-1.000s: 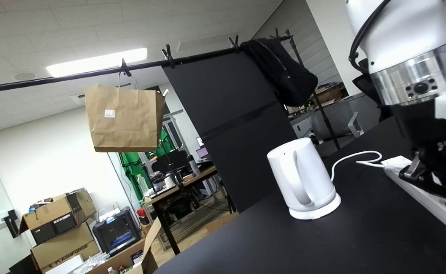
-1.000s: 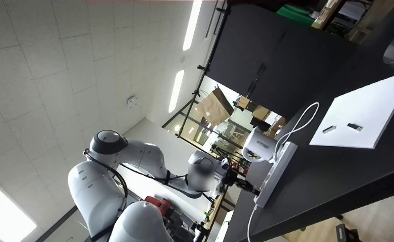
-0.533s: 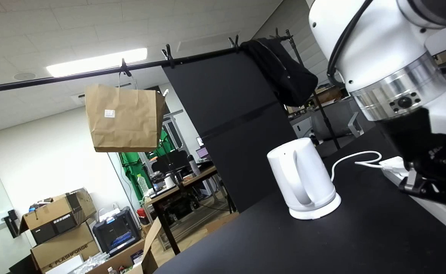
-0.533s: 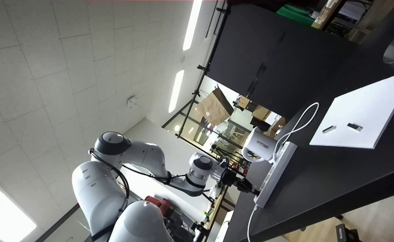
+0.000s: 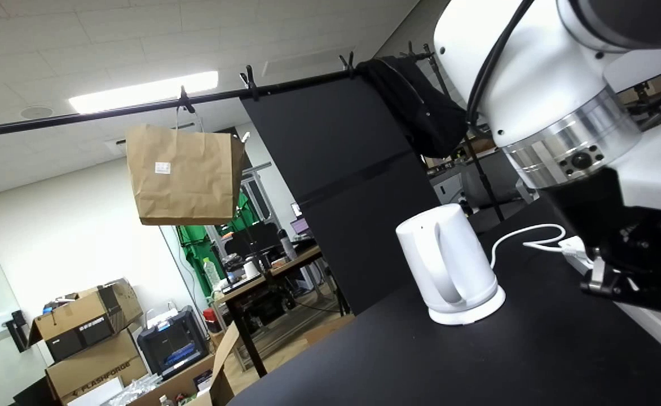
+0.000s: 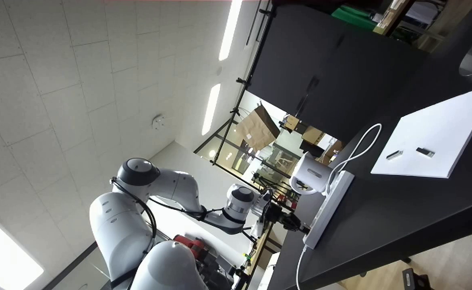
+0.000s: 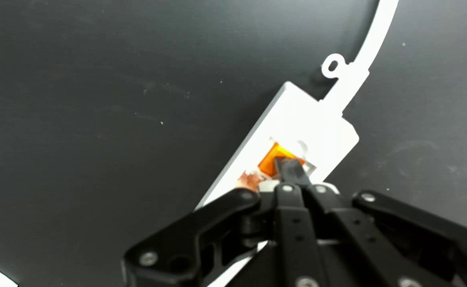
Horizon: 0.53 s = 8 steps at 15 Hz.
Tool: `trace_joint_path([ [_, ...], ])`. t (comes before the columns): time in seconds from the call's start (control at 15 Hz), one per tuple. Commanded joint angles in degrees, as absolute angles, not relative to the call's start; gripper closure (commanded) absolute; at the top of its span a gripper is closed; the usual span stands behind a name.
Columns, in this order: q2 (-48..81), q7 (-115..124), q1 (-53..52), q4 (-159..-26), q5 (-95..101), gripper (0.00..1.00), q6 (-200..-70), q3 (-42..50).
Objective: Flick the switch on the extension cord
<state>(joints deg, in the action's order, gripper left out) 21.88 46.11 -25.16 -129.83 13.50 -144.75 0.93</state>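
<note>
The extension cord is a long white power strip (image 6: 332, 207) on the black table, and its cable end shows in the wrist view (image 7: 297, 115). An orange switch (image 7: 268, 162) sits near that end, with a bright yellow edge; I cannot tell whether it is lit. My gripper (image 7: 290, 161) is shut and holds nothing. Its fingertips lie over the switch, hide part of it and seem to touch it. In an exterior view my gripper (image 6: 307, 230) reaches the strip's cable end at a slant. In an exterior view the strip (image 5: 655, 330) is mostly hidden behind the gripper.
A white kettle (image 5: 449, 265) stands beside the strip's far end. Its white cable (image 6: 367, 143) loops to a plug (image 5: 573, 248) in the strip. A white board (image 6: 433, 133) with two small dark pieces lies on the table. The strip's own cable (image 6: 300, 266) runs toward the table edge.
The wrist and gripper have swung toward the kettle and lower in an exterior view, tilting. The strip and plug have shifted slightly the same way. The kettle stays put.
</note>
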Motion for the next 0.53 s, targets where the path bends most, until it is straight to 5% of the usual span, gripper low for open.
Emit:
trace_joint_path([
  [0.0,19.9,46.0,-23.3,-128.1,13.2,1.00,-143.2,-0.7],
  [0.47,15.7,46.1,-21.7,-126.6,15.0,1.00,-141.1,-0.9],
])
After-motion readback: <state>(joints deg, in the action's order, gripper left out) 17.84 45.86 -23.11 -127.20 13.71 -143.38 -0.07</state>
